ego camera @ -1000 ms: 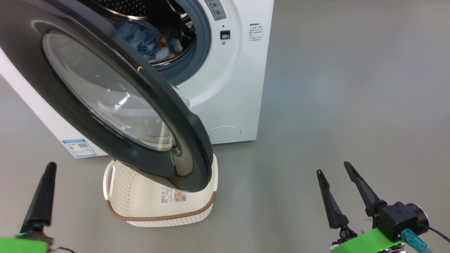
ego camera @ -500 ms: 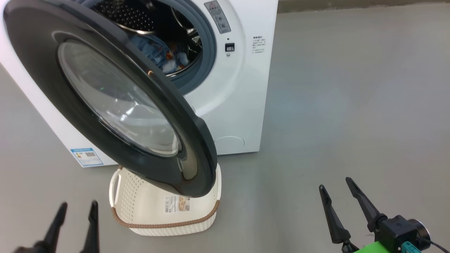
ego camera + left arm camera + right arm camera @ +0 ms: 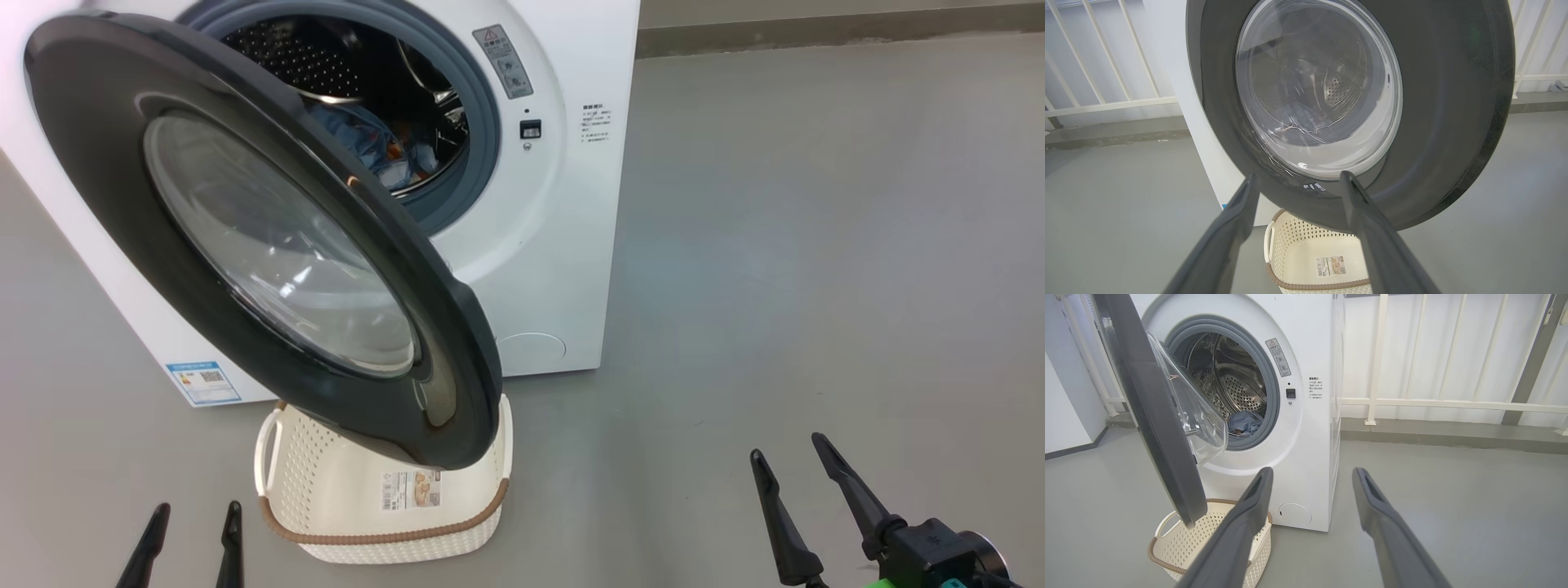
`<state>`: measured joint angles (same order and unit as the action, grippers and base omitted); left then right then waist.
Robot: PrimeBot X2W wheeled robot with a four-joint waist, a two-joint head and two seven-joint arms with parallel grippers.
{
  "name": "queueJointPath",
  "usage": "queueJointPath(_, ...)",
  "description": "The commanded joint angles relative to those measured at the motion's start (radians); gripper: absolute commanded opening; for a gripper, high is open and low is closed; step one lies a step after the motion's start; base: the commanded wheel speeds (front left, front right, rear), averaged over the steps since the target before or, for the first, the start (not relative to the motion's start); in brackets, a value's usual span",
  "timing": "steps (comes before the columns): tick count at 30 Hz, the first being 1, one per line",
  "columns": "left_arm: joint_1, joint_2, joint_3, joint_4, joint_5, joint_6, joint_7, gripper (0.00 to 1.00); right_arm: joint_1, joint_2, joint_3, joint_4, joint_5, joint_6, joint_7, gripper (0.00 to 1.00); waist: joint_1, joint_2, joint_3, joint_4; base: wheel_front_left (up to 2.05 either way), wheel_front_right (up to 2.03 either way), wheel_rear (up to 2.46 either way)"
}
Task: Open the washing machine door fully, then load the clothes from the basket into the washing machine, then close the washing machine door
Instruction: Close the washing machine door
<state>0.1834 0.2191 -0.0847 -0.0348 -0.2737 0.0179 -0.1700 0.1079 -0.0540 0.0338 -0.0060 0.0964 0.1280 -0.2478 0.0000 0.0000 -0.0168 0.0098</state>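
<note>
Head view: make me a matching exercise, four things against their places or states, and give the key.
Things
1. door
2. clothes
3. basket
4. right hand

Places or states
A. lying in the drum
B. spread, holding nothing
C. standing partly open
D. under the door's lower edge, no clothes seen in it

Pairs: 1-C, 2-A, 3-D, 4-B
</note>
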Motion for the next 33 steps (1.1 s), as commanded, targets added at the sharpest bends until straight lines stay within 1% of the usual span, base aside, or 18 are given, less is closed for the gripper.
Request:
queueJointPath(1,-0.018,0.018,0.034,-0.019,0.009,0.012,-0.013,1.0,-0.015,-0.003,0.02,-0.029,-0.014,0.003,-0.001,1.0,0.0,0.0,-0.001,-0.002,0.0,0.0,0.0)
queueJointPath(14,-0.026,0.012,0.017,-0.014,0.016,0.027,-0.028,1.0,-0.017,-0.001,0.011,-0.035,-0.02,0.003,0.001,1.0,0.0,0.0,0.002,-0.008,0.0,0.0,0.0)
queueJointPath(15,-0.026,0.011,0.016,-0.014,0.016,0.028,-0.029,1.0,-0.017,0.0,0.009,-0.034,-0.02,0.003,0.001,0.81,0.0,0.0,0.002,-0.009,0.0,0.0,0.0)
queueJointPath(16,-0.026,0.011,0.016,-0.014,0.016,0.028,-0.029,1.0,-0.017,0.0,0.009,-0.034,-0.02,0.003,0.001,0.81,0.0,0.0,0.002,-0.009,0.0,0.0,0.0)
queueJointPath(17,-0.026,0.011,0.014,-0.014,0.017,0.029,-0.03,1.0,-0.017,0.0,0.002,-0.033,-0.017,0.003,0.002,0.3,0.0,0.0,0.002,-0.009,0.0,0.0,0.0)
queueJointPath(18,-0.026,0.011,0.013,-0.013,0.018,0.031,-0.031,1.0,-0.016,0.001,-0.003,-0.033,-0.014,0.003,0.003,0.0,0.0,0.0,0.002,-0.009,0.0,0.0,0.0)
queueJointPath(27,-0.032,0.01,0.005,-0.017,0.026,0.044,-0.04,1.0,-0.017,0.003,-0.037,-0.029,-0.004,0.003,0.012,0.0,0.0,0.0,0.008,-0.004,0.0,0.0,0.0)
queueJointPath(33,-0.047,0.008,-0.005,-0.021,0.029,0.049,-0.043,1.0,-0.052,0.003,-0.044,0.02,0.001,0.003,0.018,0.0,0.0,0.0,0.024,0.011,0.0,0.0,0.0)
